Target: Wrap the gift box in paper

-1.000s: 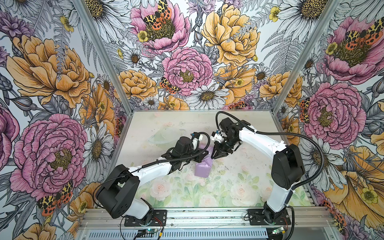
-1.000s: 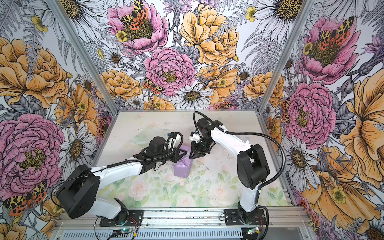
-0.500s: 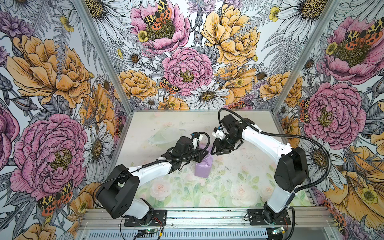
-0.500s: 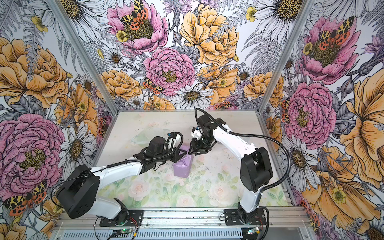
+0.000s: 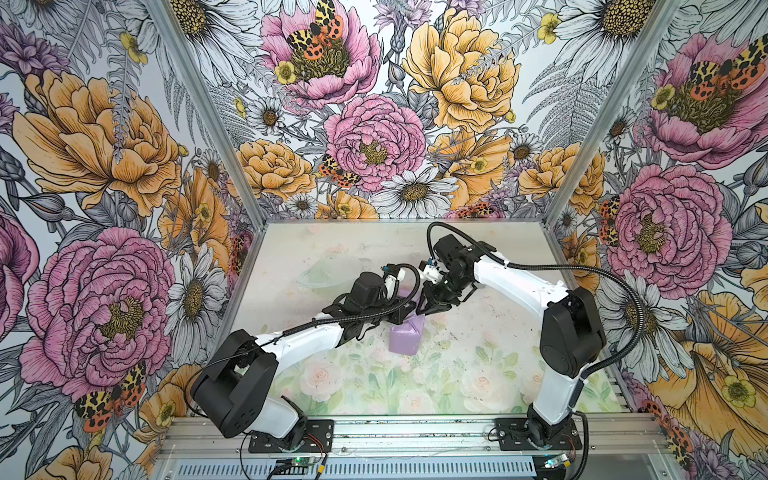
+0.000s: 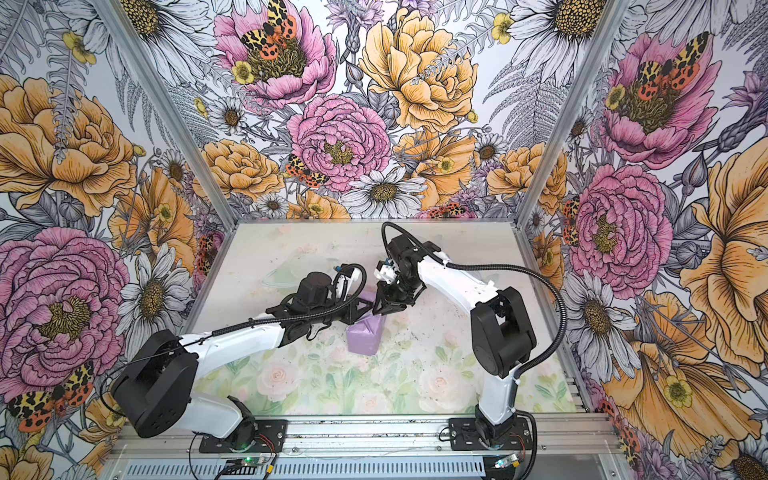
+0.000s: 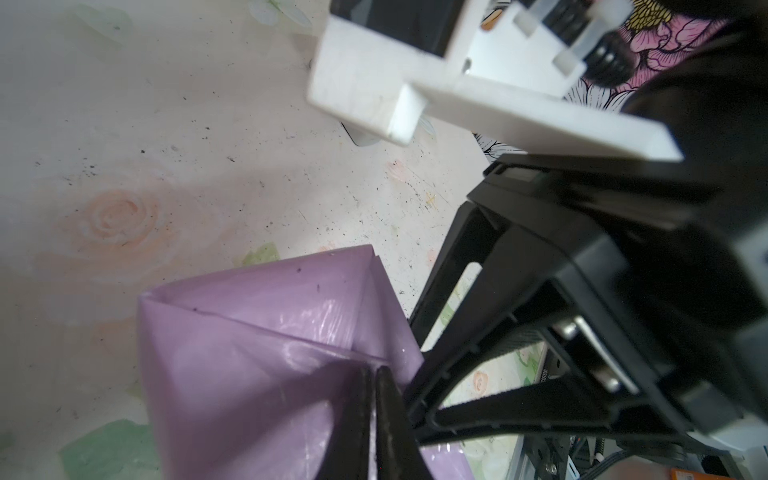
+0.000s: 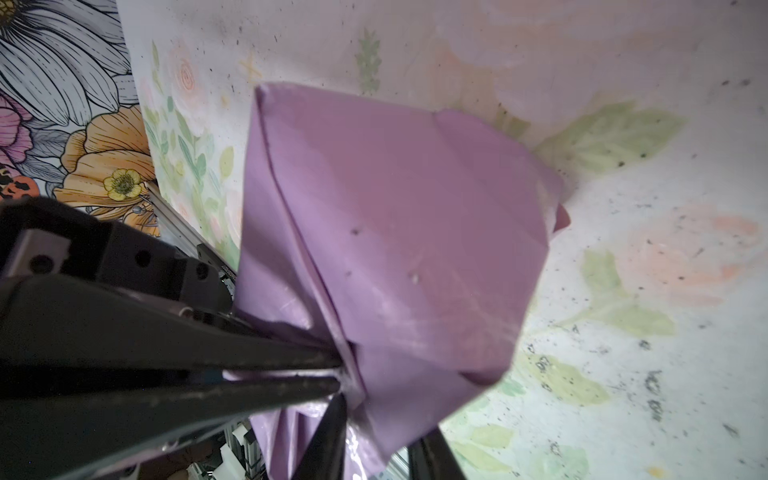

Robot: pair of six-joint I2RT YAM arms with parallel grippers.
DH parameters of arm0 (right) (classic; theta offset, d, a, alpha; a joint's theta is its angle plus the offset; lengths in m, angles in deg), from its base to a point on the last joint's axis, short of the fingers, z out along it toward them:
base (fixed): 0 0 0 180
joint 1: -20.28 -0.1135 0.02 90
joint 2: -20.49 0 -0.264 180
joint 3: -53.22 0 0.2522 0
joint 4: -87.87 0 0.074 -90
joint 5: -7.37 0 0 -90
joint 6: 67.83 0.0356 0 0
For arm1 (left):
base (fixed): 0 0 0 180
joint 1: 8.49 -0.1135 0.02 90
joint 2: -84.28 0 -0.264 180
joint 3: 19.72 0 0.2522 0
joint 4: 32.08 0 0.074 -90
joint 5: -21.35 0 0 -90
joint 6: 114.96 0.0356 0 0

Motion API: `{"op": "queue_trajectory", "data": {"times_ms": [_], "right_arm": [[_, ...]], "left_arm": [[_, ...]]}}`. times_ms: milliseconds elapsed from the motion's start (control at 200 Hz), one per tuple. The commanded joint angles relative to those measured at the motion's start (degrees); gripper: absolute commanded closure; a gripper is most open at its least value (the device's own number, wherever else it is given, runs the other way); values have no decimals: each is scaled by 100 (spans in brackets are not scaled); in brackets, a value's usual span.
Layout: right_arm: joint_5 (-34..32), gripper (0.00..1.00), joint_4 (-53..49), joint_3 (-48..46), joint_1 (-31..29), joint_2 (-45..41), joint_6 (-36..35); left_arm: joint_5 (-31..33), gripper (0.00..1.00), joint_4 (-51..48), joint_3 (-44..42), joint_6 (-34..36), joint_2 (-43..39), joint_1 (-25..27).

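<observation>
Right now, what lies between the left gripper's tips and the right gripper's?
Only a fold of the paper: in the right wrist view the left gripper pinches it, and the right gripper straddles the same fold close by.

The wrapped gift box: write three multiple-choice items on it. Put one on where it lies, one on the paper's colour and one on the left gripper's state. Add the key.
1. Where does the gift box lie?
A. Near the middle of the table
B. At the table's front edge
C. In its far left corner

2. What colour does the paper look over the box?
A. Green
B. Lilac
C. Orange

3. How is the left gripper?
A. Wide open above bare table
B. Shut on nothing
C. Shut on a fold of the paper

Key:
1 A: both top views show it mid-table.
2 B: both wrist views show lilac wrapping.
3 C: the left wrist view shows it pinched shut on the paper.
</observation>
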Motion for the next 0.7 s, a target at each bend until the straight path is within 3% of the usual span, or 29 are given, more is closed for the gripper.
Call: {"op": "queue_trajectory", "data": {"times_ms": [0, 330, 695], "right_arm": [[-595, 76, -82, -229, 12, 200, -9], [-568, 78, 1, -300, 12, 138, 50], [-588, 82, 17, -392, 16, 15, 86]], "left_arm": [[228, 89, -515, 93, 144, -201, 16], [-26, 90, -353, 150, 190, -210, 34], [500, 100, -1276, 101, 243, 292, -121]]}}
